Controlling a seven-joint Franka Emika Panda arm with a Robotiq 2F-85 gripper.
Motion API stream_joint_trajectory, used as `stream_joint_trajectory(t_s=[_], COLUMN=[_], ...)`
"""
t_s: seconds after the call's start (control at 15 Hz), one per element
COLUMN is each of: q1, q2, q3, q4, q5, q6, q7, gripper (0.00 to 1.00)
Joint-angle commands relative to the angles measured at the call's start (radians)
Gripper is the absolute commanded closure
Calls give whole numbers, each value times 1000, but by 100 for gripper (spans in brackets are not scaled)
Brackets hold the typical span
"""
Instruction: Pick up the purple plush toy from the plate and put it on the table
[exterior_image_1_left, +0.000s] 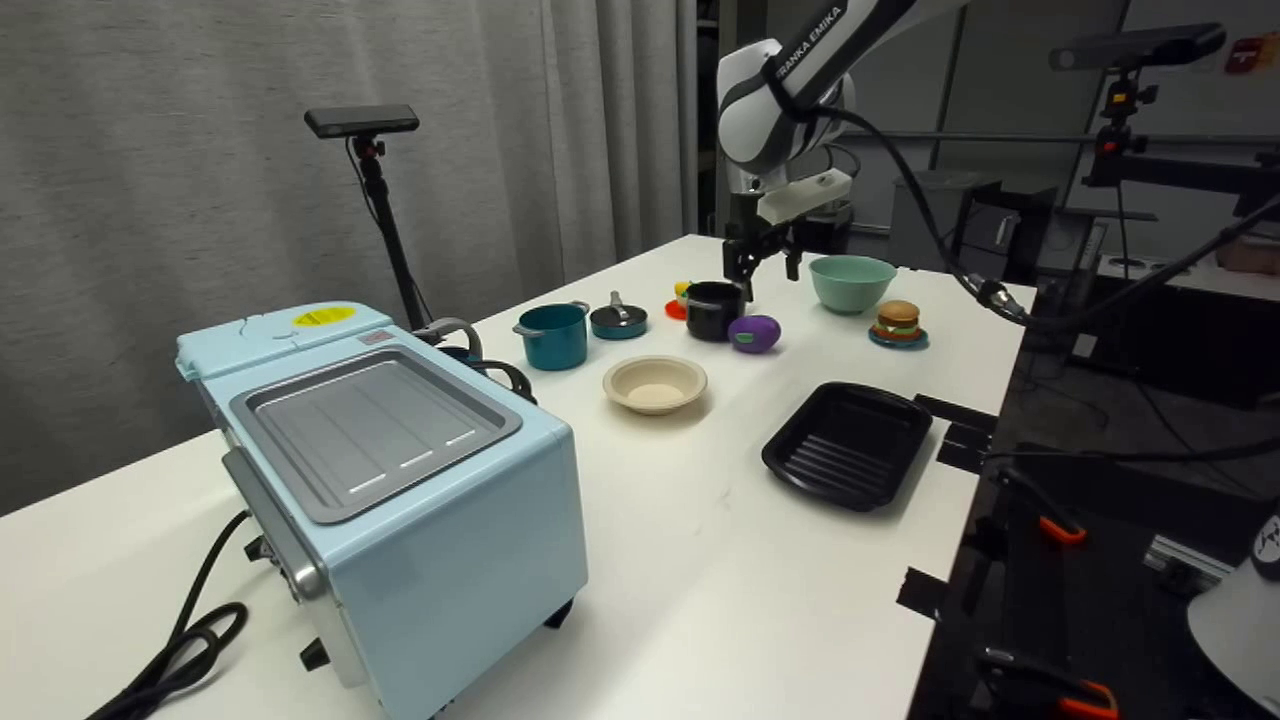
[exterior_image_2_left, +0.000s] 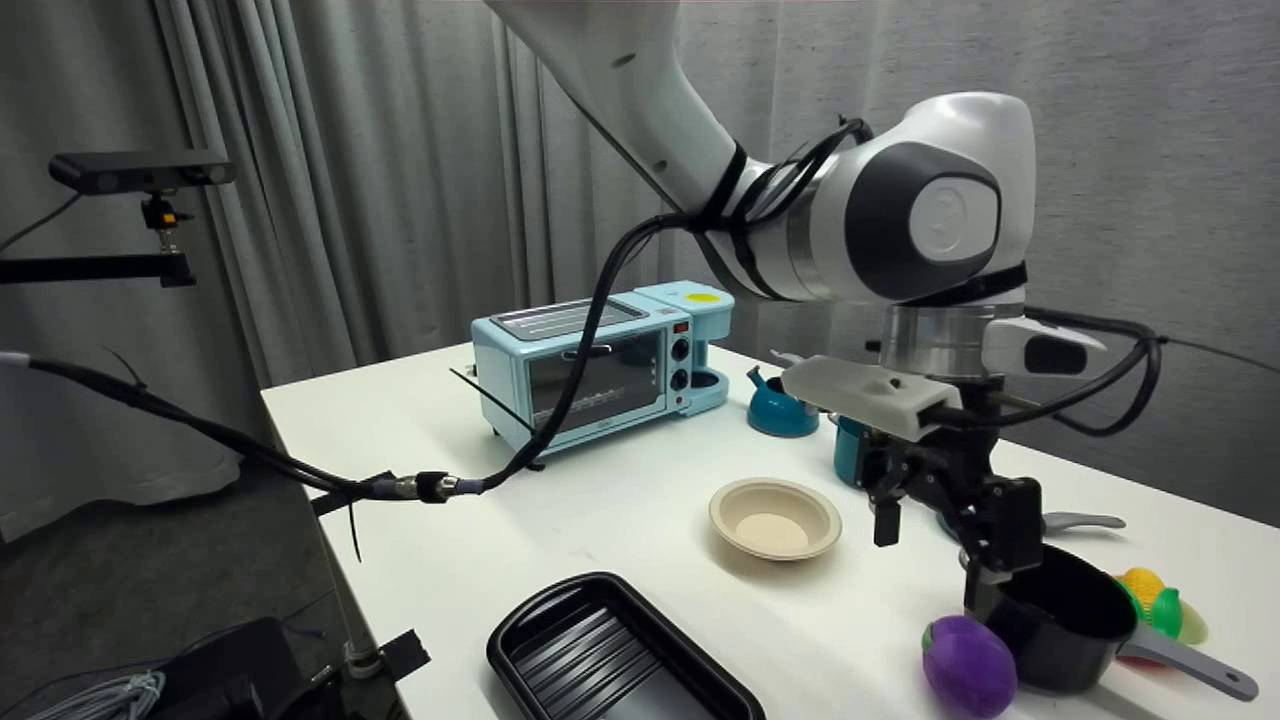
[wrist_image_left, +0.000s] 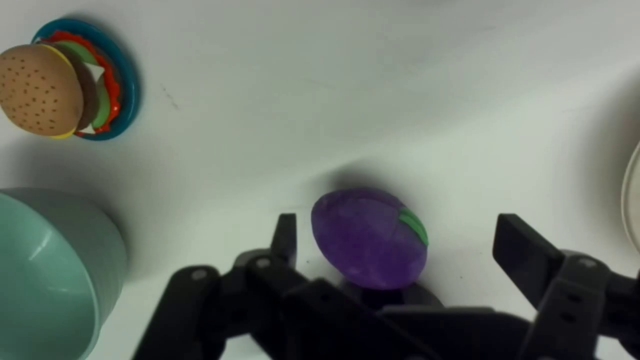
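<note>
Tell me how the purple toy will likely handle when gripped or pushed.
The purple toy may roll, given its rounded, egg-like body. Its plush surface might slip under a loose grip. Pushed toward the black pot beside it, it would probably stop there.

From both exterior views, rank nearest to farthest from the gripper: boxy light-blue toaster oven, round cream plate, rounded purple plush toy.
1. Purple plush toy, beside a round black pot.
2. Cream plate, between the others.
3. Toaster oven, beyond the plate.
</note>
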Motion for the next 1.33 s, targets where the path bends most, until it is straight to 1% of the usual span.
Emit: stream_joint_trajectory(t_s=[0.0,0.47,0.53,0.8,1.27], q1=[-33,-35,-28,-27,-27], q2=[-73,-158,-108,-133,-135], q3=[27,47,36,41,41], q4=[-23,-56,-18,-36,-41], q5=[24,64,33,37,37], q6=[-9,-13,-3,-3,-3], q7=[-54,-94,-57,-60,-60], gripper=[0,0,0,0,0])
